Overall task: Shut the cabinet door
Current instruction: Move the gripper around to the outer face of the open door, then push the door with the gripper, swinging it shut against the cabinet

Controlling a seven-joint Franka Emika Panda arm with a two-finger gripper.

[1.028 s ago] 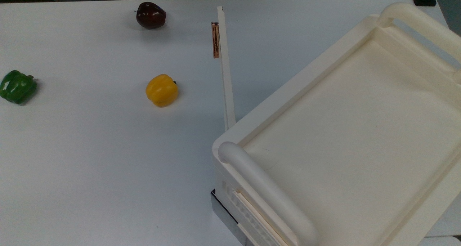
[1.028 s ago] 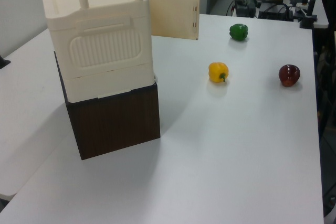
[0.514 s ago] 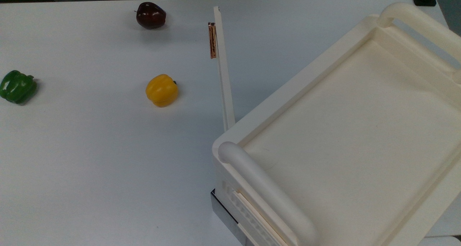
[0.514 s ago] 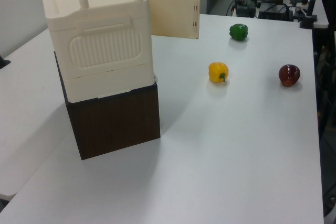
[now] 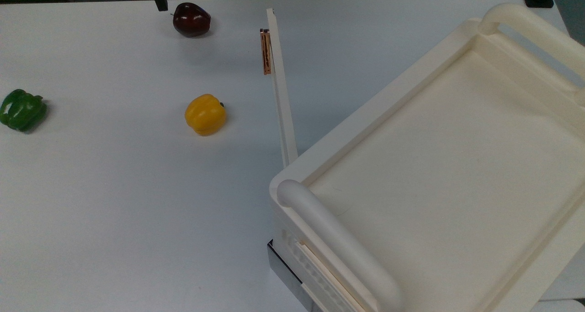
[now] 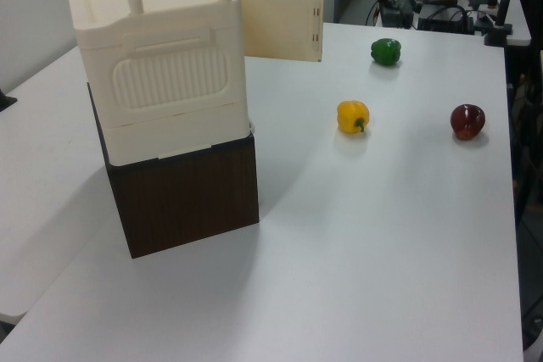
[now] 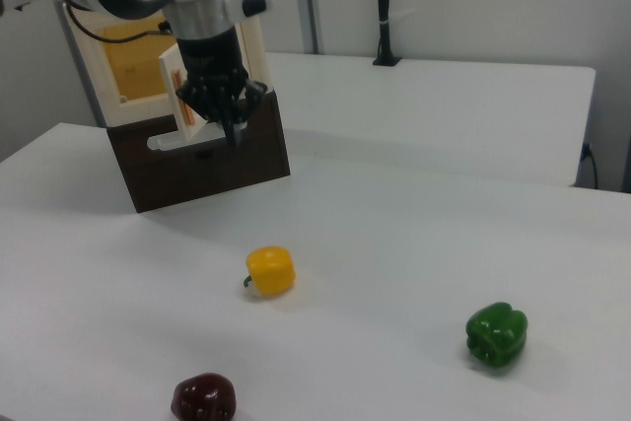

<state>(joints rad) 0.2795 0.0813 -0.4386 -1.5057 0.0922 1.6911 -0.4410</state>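
White tabletop (image 5: 114, 202) fills most of each view, with office clutter and cables cut off along the far edges. On it stands the cabinet (image 5: 438, 166), a cream-white box with a recessed top and thick rounded bar handles; the top view crops it at the right and bottom edges, and the left view shows it resting on a dark brown base (image 6: 187, 201).

The cabinet door (image 5: 279, 88) stands open. In the top view it is seen edge-on as a long narrow strip, its long axis running from the cabinet's near corner up toward the table's far edge, leaning slightly to the top view's left. Its copper handle (image 5: 265, 52) sits near the free end, on the face toward the top view's left. In the left view the door (image 6: 278, 20) shows its broad face, partly hidden behind the cabinet.

In the right view the gripper (image 7: 225, 105) hangs fingers-down in front of the door, hiding part of it; whether it touches the panel cannot be told, but its fingers are closed.

A yellow pepper (image 5: 205, 114), a green pepper (image 5: 22, 109) and a dark red apple (image 5: 191, 19) lie apart on the table.
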